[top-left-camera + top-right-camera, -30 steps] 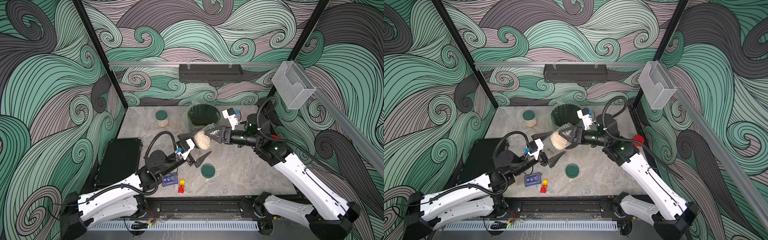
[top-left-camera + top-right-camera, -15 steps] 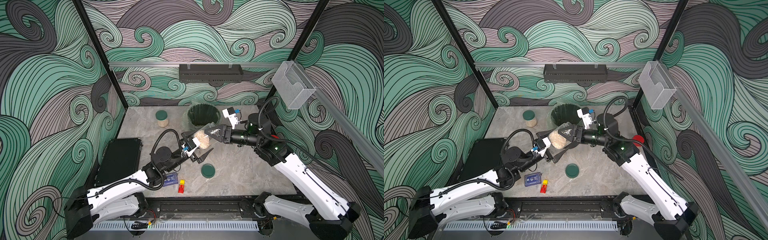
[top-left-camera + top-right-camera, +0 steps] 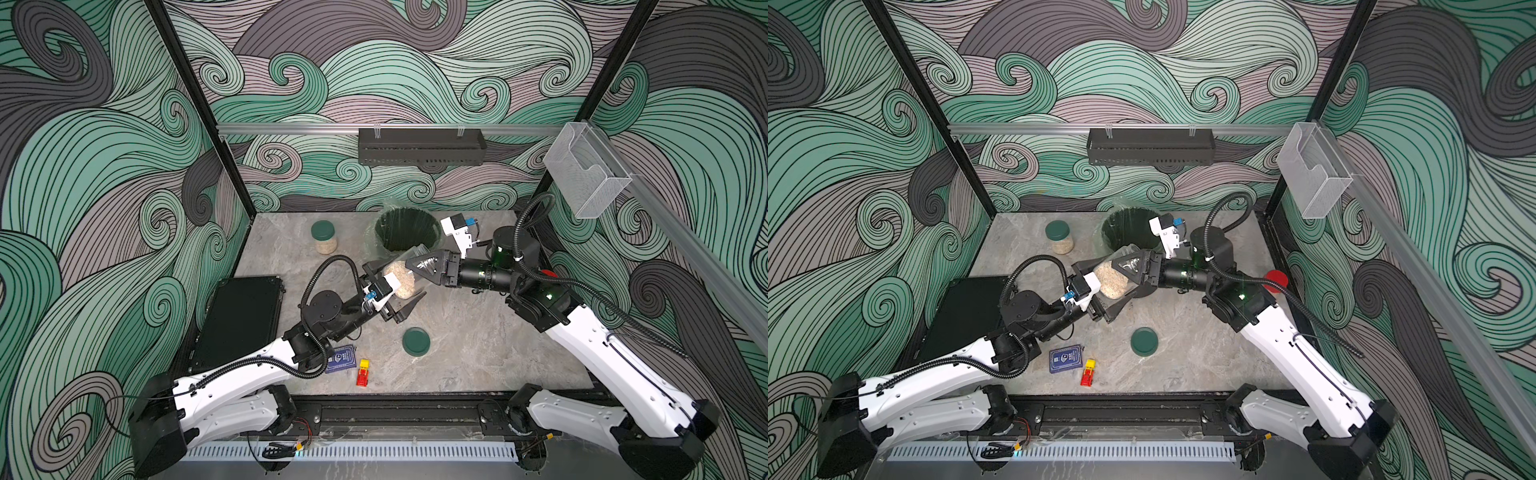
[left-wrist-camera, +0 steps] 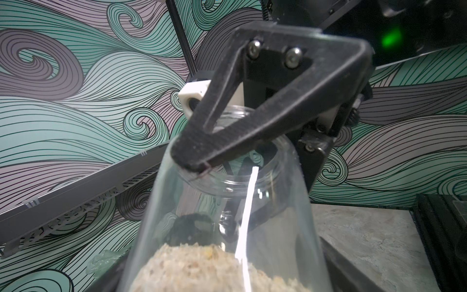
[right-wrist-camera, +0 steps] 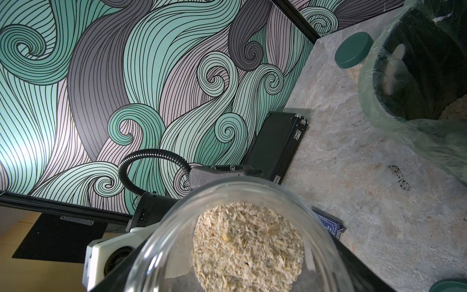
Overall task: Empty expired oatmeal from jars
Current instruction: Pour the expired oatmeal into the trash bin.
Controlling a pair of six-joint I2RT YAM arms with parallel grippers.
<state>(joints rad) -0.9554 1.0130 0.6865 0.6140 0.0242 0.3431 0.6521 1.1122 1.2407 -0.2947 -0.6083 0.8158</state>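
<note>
We see the right jaws clamped on the open end of a lidless jar (image 3: 401, 279), which is held tilted at mid-frame in both top views. The left jaws straddle its base, but we cannot tell whether they press on it. Oatmeal (image 5: 247, 242) lies toward that base. The bin (image 3: 390, 224) stands just above the jar in the frame. A loose green lid (image 3: 416, 341) rests on the surface (image 3: 478, 332) below.

The black bin (image 3: 399, 232) is sitting just beyond the right gripper (image 3: 409, 272). A black case (image 3: 237, 320) is lying well off to the left gripper's (image 3: 395, 282) outer side. A blue card pack (image 3: 343, 359) and a red-and-yellow toy car (image 3: 363, 372) are lying just beside each other, back behind that gripper.
</note>
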